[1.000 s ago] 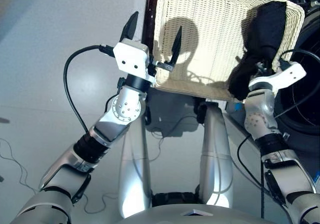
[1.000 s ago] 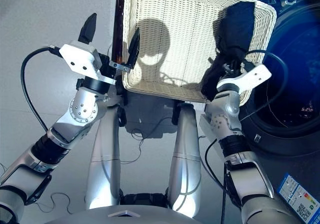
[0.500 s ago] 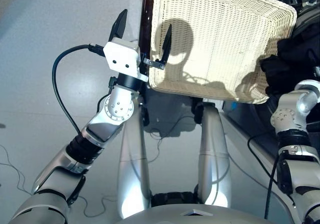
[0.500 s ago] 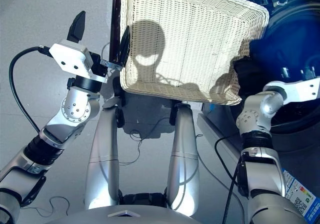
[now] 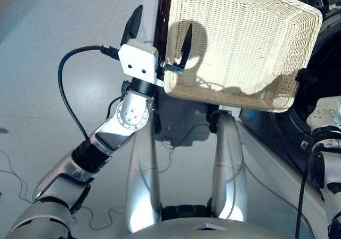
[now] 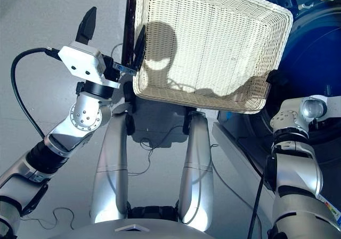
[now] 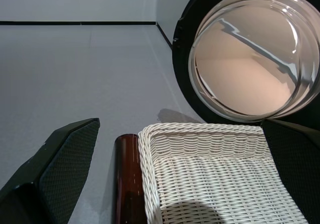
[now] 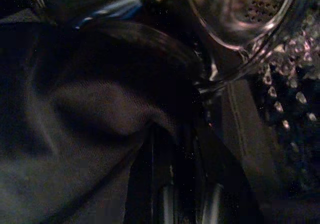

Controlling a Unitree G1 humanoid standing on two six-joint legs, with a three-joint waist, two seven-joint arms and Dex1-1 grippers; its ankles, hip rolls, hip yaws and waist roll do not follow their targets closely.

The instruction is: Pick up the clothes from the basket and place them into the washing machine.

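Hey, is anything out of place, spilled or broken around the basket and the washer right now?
Nothing stands out. The basket sits level and holds no clothes. The left gripper hangs open at its rim. The washing machine's door stands open, glass intact. Dark cloth fills the right wrist view at the drum.

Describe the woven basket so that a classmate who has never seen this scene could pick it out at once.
Start at the washing machine, the big dark body on the robot's right. Beside it, ahead of the robot, sits the basket, with the left end effector open at its corner. It is the only pale thing there: a shallow, cream-white wicker tray with low rims, rounded corners and nothing inside, next to a dark reddish-brown post.
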